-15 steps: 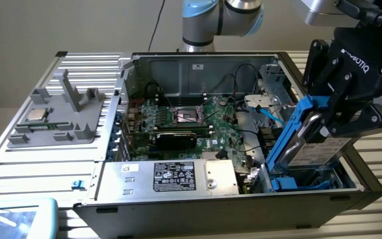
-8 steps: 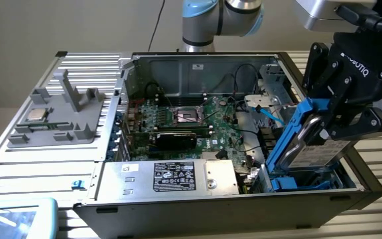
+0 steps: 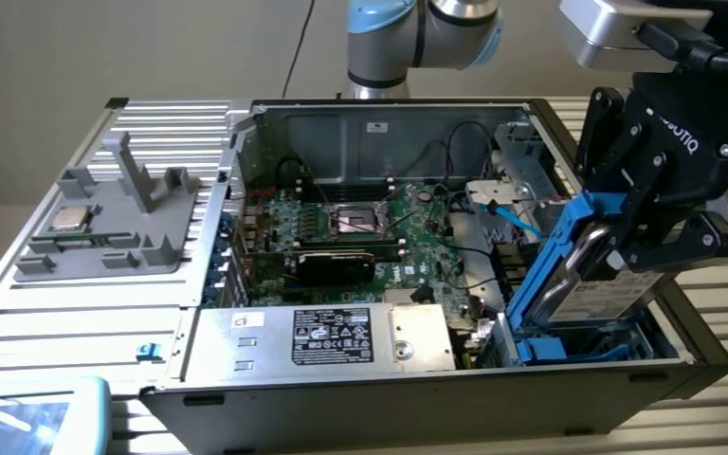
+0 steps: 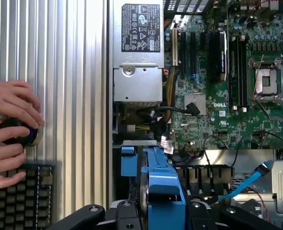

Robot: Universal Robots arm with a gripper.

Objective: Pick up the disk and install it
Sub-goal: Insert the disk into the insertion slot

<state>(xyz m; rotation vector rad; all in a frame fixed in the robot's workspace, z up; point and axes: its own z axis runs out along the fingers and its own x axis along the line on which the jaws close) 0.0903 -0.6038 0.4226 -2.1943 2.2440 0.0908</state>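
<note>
Claw (image 3: 648, 248) is pinching the disk (image 3: 605, 294): jaws pressed on its two flat faces, blue bracket in grip with it. Wrist view agrees: claw (image 4: 153, 213) fingers (image 4: 84, 218) sit either side, disk (image 4: 158, 184) edge-on btwn them.

Disk pos: ~3-4 o'clock in ext view, over the corner of the PC case (image 3: 427, 403) on the exterior view's right. It stands on edge, tilted. Blue bracket (image 3: 548, 256) shows the long axis running ~1 o'clock (top end, in claw) to ~7 o'clock (bottom end). Lower end is down at the drive bay (image 3: 591, 346) mouth. Can't tell if it touches the bay floor or hangs just above.

Judgement: key relation = disk long axis vs bay slot, which is at 6 o'clock from claw. Axis leans off vertical, so not seated yet imo. Single arm, and it already has the part.

Outward from claw:
- Blue SATA cable (image 3: 516, 213) at ~10 o'clock, just beside bracket. Possible snag.
- Mobo (image 3: 377, 251) w/ bare CPU socket (image 3: 354, 220) at 9 o'clock.
- PSU (image 3: 326, 336) (silver box, blk label) at ~8 o'clock.
- Grey fixture (image 3: 111, 223) w/ CPU chip (image 3: 67, 218), far out at 9 o'clock, outside the case, well apart.

Wrist view also has a person's hands (image 4: 9, 134) on a round knob (image 4: 21, 135) near a keyboard (image 4: 17, 196), on the ribbed table (image 4: 74, 96), apart from the case.
</note>
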